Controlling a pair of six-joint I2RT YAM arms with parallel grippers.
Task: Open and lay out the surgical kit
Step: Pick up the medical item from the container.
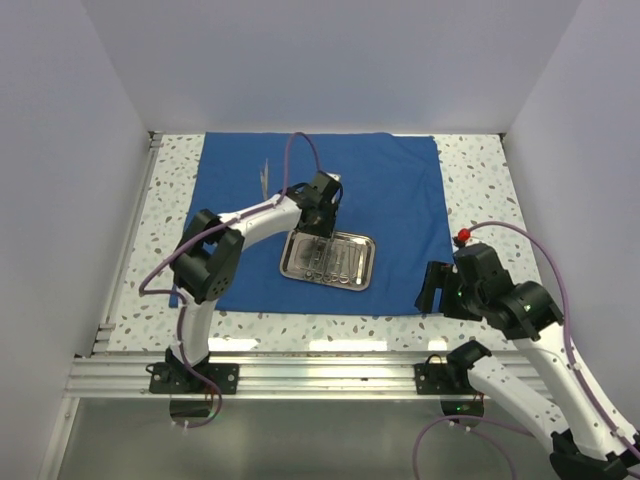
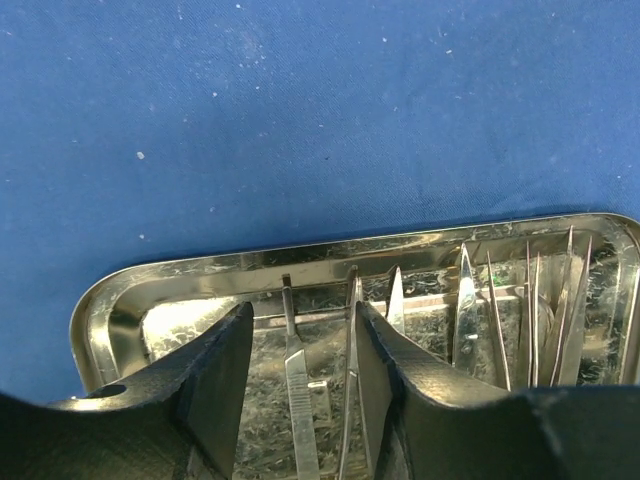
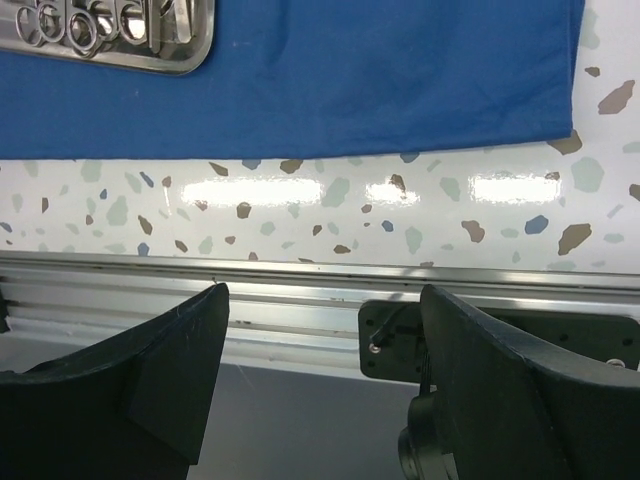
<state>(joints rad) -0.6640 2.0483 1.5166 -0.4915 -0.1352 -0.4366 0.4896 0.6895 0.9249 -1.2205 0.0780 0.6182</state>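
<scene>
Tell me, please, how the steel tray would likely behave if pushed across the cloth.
Probably stiff: the tray is shiny metal. It may bunch the cloth beneath it. The loose instruments inside would likely shift.

I see the right gripper [image 3: 322, 300] with jaws spread wide and nothing between them, over the aluminium rail [image 3: 120, 285] and a black bracket [image 3: 388, 338]. Beyond is the terrazzo table [image 3: 330, 215], then the blue cloth [image 3: 380, 70]. At upper left, the steel tray [image 3: 150, 57] rests on the cloth, with ring-handled instruments [image 3: 85, 25] inside.
</scene>
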